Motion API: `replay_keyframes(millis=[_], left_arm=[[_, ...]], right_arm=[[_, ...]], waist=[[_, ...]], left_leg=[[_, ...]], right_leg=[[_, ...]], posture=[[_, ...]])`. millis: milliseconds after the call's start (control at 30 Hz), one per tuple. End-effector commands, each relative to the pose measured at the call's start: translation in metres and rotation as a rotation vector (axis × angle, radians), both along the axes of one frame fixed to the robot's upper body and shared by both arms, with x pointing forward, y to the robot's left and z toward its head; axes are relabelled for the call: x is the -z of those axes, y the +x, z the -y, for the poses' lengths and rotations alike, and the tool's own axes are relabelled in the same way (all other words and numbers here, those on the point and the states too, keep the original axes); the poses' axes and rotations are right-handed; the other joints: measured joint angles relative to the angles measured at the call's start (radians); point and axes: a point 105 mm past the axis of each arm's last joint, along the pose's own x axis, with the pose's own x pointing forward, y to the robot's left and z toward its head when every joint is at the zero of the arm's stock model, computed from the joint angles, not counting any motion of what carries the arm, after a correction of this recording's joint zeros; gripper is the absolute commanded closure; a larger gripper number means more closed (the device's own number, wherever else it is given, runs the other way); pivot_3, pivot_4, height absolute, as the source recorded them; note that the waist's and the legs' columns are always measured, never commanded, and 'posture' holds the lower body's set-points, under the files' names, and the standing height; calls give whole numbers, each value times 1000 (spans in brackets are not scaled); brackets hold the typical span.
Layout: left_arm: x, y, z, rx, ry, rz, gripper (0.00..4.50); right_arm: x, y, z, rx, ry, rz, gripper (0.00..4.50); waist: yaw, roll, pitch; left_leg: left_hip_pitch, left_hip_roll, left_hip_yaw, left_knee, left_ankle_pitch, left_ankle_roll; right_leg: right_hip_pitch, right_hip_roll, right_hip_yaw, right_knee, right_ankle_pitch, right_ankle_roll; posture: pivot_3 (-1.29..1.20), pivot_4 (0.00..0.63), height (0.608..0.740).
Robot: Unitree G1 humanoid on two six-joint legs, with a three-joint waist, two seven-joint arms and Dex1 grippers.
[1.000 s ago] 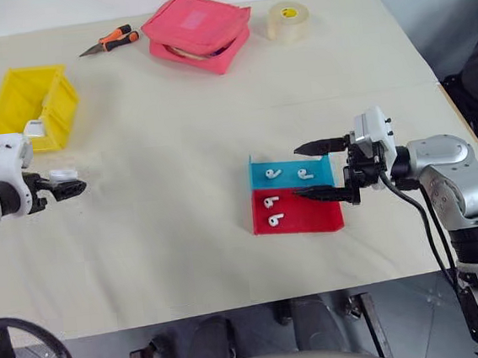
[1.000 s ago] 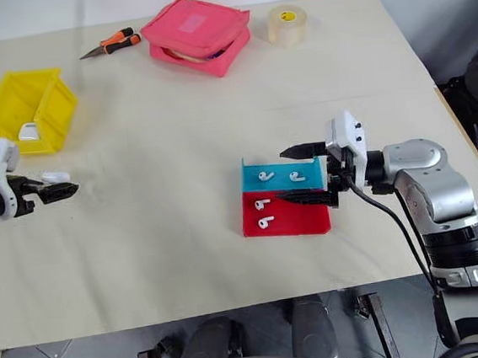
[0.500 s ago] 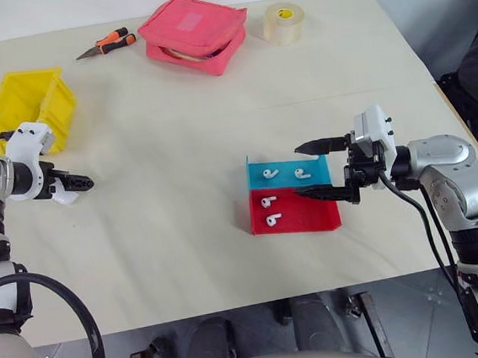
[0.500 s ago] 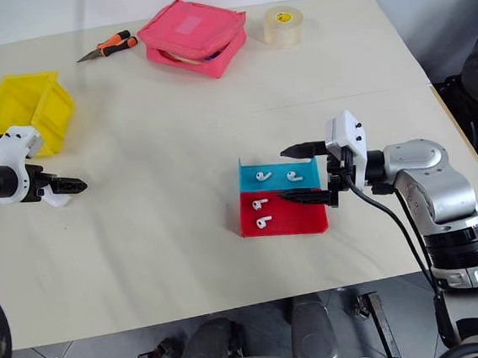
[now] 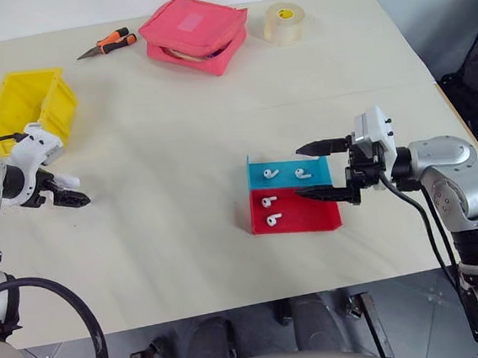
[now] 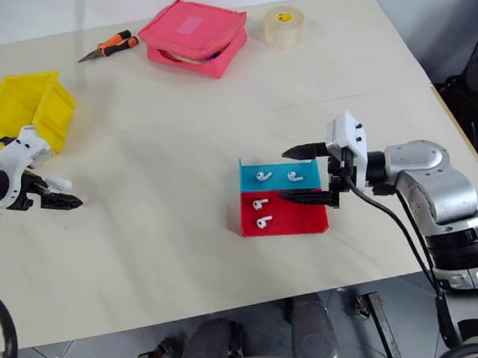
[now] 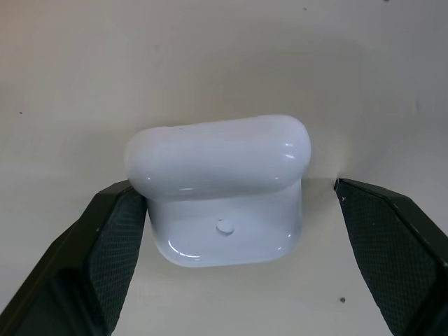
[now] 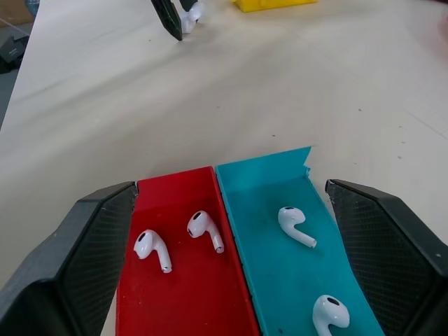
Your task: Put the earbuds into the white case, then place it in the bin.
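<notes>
The white case (image 7: 217, 150) lies shut on the table at the left, between the fingers of my open left gripper (image 7: 234, 189), which points down at it. One finger (image 7: 115, 231) sits against the case and the other stands apart from it. Behind it stands the yellow bin (image 5: 29, 106). Two earbuds (image 8: 294, 222) lie in a blue tray (image 5: 290, 182) and two more (image 8: 205, 229) in a red tray (image 5: 310, 216). My right gripper (image 5: 298, 172) hangs open at the trays' right side, empty.
A pink pouch (image 5: 195, 32), a roll of tape (image 5: 285, 20) and orange-handled pliers (image 5: 109, 43) lie along the far edge. The table's right edge runs just past my right arm.
My left wrist has rolled and tipped down, so its fingers now straddle the white case. The right gripper and the earbuds have not moved.
</notes>
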Motion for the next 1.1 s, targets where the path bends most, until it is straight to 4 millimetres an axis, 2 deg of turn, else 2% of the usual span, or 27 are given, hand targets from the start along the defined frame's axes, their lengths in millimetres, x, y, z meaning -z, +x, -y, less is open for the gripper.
replay_keyframes(millis=[33,367,633,733,833,867,967,1100], left_arm=[[11,-10,-14,-48,38,-69,57],[22,-15,-20,-194,35,-139,57],[28,-14,-19,-215,20,-140,57],[29,-13,-18,-216,18,-137,660],[30,-15,-19,-221,21,-145,1565],[30,-15,-18,-222,19,-141,1692],[24,-12,-15,-204,5,-106,1705],[-5,11,19,-11,-92,124,1705]], right_arm=[[-10,-3,4,10,-5,43,0],[-8,-6,6,24,-7,41,0],[-8,-4,6,26,-11,45,0],[-8,-4,6,26,-12,48,0],[-9,-4,6,28,-12,51,0],[-9,-4,6,29,-12,52,0],[-11,-4,8,36,-13,58,0],[-18,-4,13,59,-13,77,0]], waist=[[0,0,0],[0,0,0],[0,4,-2],[2,5,-3],[5,5,-3],[5,5,-3],[5,6,-3],[16,6,-3]], left_leg=[[0,0,0,0,0,0],[1,0,1,0,0,0],[2,0,2,0,0,0],[2,0,3,0,0,0],[2,0,3,0,0,0],[3,0,3,0,0,0],[3,0,3,0,0,0],[3,0,3,1,0,0]], right_leg=[[0,0,0,0,0,0],[0,0,1,2,0,0],[0,0,3,3,0,0],[0,0,4,4,0,0],[0,0,4,4,0,0],[0,0,4,4,0,0],[0,0,5,4,0,0],[0,-1,5,5,0,0]], posture=[[0,150,740],[0,150,740],[0,150,740],[0,150,740],[0,150,740],[0,150,740],[0,150,740],[0,150,740]])
